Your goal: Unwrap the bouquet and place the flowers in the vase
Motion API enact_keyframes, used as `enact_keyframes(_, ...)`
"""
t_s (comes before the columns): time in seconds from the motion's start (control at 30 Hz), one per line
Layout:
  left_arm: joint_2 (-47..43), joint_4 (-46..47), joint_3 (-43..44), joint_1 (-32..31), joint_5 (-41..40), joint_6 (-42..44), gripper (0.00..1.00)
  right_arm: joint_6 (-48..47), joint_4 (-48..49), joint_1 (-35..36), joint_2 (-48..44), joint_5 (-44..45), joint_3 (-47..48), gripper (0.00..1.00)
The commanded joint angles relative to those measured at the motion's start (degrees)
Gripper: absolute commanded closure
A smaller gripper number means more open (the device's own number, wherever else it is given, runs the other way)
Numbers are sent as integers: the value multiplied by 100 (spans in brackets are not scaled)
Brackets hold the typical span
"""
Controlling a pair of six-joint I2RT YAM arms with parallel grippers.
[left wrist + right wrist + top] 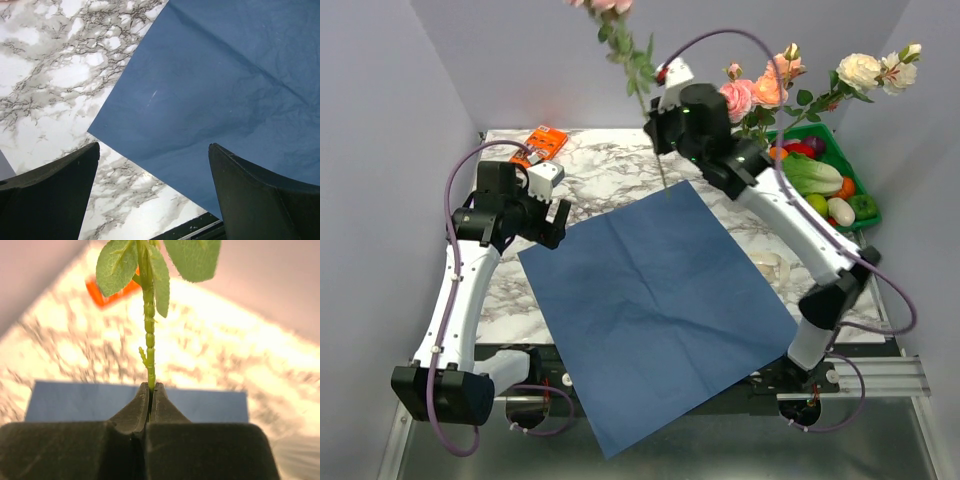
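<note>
Above marble desk (590,170), right fingers (135,412) clench thin green leafy flower stem (149,335); left fingers (55,190) splayed, empty. Stem could swivel in pinch.

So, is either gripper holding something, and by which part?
The right gripper holds a flower by its lower stem. The left gripper holds nothing.
</note>
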Motion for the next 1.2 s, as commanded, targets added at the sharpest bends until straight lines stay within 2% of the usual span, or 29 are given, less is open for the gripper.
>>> enact_keyframes(0.0,-206,-263,203,67,251,86,1,-917,1354,30,-1325,581,-946,99)
enact_keyframes(0.03,-206,-281,195,67,251,95,1,-1059,1846,30,-1651,634,-1359,99)
enact_keyframes(0.07,-206,-273,186,67,234,112,1,-1226,2860,22,-1950,704,-2250,99)
enact_keyframes(0.1,-206,-281,177,67,225,121,1,-1410,3488,30,-2571,931,-2677,99)
enact_keyframes(0.13,-197,-281,159,75,199,139,1,-1803,4068,30,-2821,1099,-3081,99)
enact_keyframes(0.17,-180,-281,151,76,190,165,1,-2016,5179,13,-3067,1231,-3860,99)
enact_keyframes(0.23,-171,-273,142,76,181,174,1,-2438,5882,-144,-3437,1592,-4270,99)
enact_keyframes(0.4,-118,-238,159,84,243,174,1,-2309,6482,-760,-3754,1874,-4903,99)
enact_keyframes(0.63,-48,-132,168,84,295,244,1,-1668,7272,-1787,-3905,1619,-5537,99)
enact_keyframes(0.83,83,-53,177,84,304,297,1,-1394,7554,-2245,-3395,1470,-5450,99)
enact_keyframes(1.17,391,9,361,84,286,297,1,-1350,8221,-2518,-2359,1373,-5169,99)
